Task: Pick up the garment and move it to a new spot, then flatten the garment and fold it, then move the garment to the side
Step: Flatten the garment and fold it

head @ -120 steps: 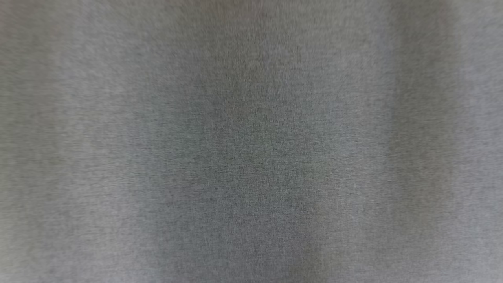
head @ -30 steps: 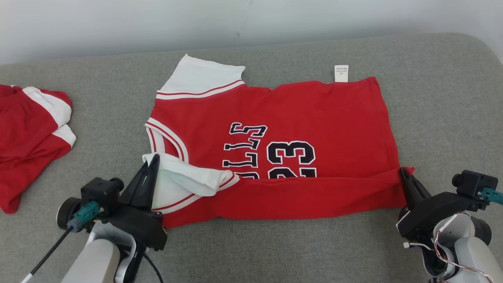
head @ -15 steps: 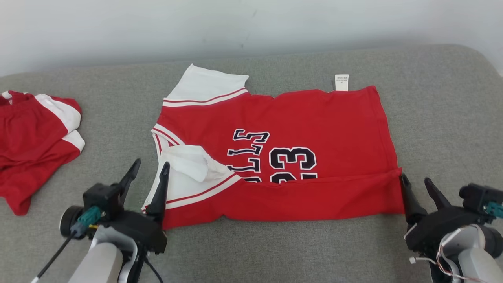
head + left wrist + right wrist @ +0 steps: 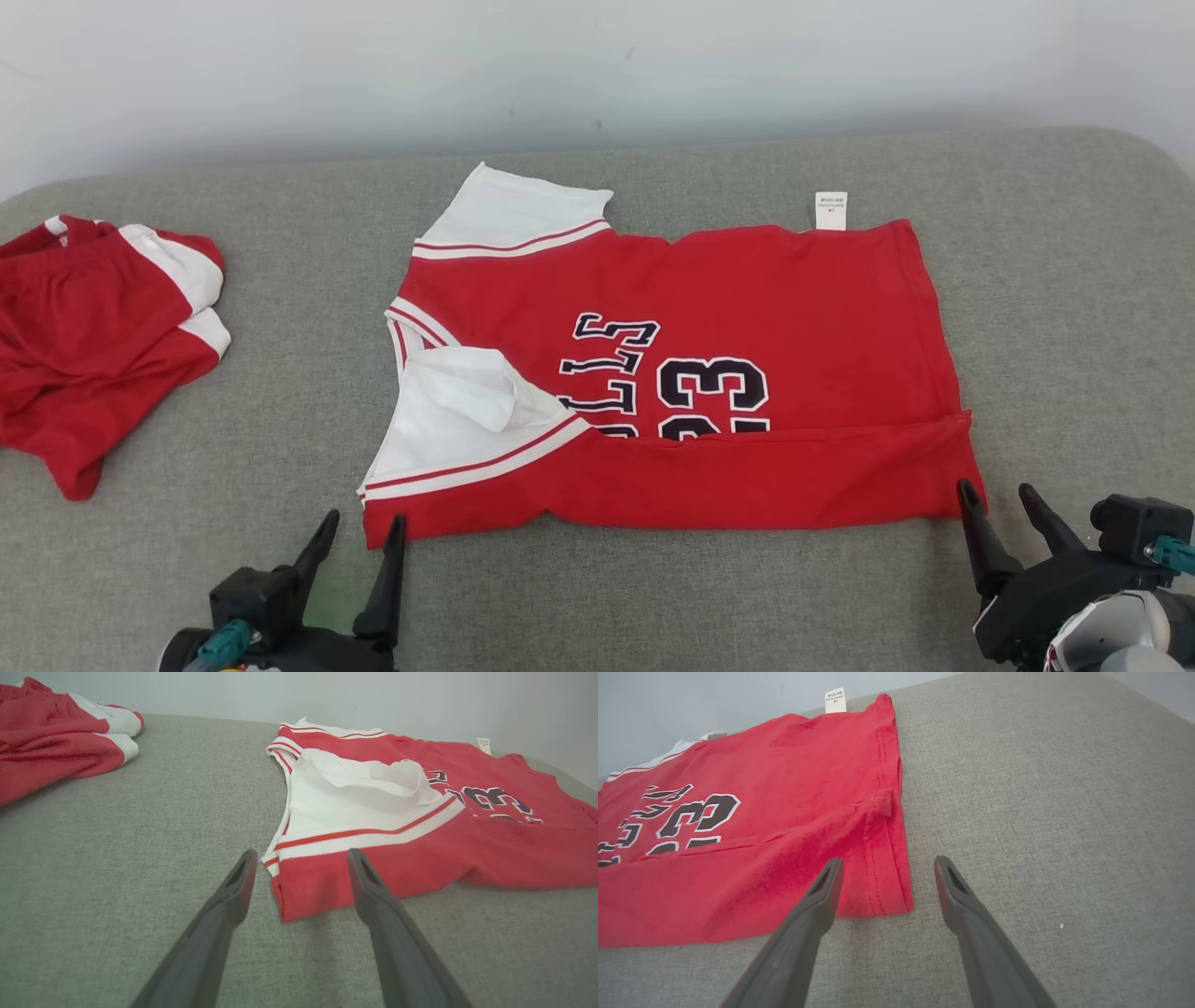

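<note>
The garment (image 4: 747,308) is a red jersey with white sleeves and dark "23" lettering, lying flat on the grey cushion, its near edge folded up over the lettering. A white tag sticks out at its far edge. My left gripper (image 4: 362,528) stands open just short of the jersey's near left corner (image 4: 289,900), touching nothing. My right gripper (image 4: 995,497) is open too, just off the near right corner (image 4: 892,900). In the wrist views each pair of dark fingers (image 4: 233,896) (image 4: 822,896) frames a corner with nothing between them.
A second red and white piece of clothing (image 4: 84,327) lies crumpled at the far left of the grey cushion (image 4: 1074,308). A pale wall runs behind the cushion's far edge. Bare cushion shows to the right of the jersey and along the front.
Both grippers opened and let go of the jersey's folded near edge, then drew back toward me. The head camera tilted, so the whole scene sits lower in its picture.
</note>
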{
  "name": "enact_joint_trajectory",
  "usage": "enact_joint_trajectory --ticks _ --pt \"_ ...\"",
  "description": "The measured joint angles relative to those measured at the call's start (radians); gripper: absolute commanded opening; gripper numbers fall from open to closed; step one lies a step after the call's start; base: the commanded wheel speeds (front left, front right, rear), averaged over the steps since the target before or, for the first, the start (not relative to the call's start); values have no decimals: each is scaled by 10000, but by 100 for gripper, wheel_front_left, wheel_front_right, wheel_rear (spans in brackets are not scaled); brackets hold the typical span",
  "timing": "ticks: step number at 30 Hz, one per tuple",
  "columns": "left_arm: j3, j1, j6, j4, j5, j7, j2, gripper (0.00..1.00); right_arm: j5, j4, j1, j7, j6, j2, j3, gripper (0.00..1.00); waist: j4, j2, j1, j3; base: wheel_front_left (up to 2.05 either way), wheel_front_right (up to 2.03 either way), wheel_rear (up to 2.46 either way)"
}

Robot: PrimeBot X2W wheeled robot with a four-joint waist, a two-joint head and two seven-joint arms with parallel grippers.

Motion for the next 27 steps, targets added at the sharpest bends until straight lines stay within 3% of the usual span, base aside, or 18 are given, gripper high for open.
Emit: enact_joint_trajectory --ticks 13,14,15,16,17,27 --pt "-165 -333 12 1099 4 0 -336 100 -591 1089 -713 56 0 -52 504 100 23 0 1 412 0 0 0" --pt "-165 -411 10 1197 4 0 -349 100 -614 1185 -777 48 0 -54 546 87 10 0 0 435 0 0 0" --pt "-165 -476 4 1277 -4 0 -384 61 -606 1254 -815 27 0 -38 585 35 0 0 1 460 0 0 0" --pt "-184 -526 -8 1352 -8 0 -408 20 -593 1329 -849 6 0 -12 623 3 -7 0 1 481 0 0 0" --pt "-198 -588 -23 1444 -12 -2 -422 0 -591 1409 -875 -2 0 13 683 0 -11 0 1 500 0 0 0" --pt "127 -330 -159 1411 -73 0 -660 0 -61 1616 -673 -702 0 75 1091 0 91 0 1 -59 0 0 0"
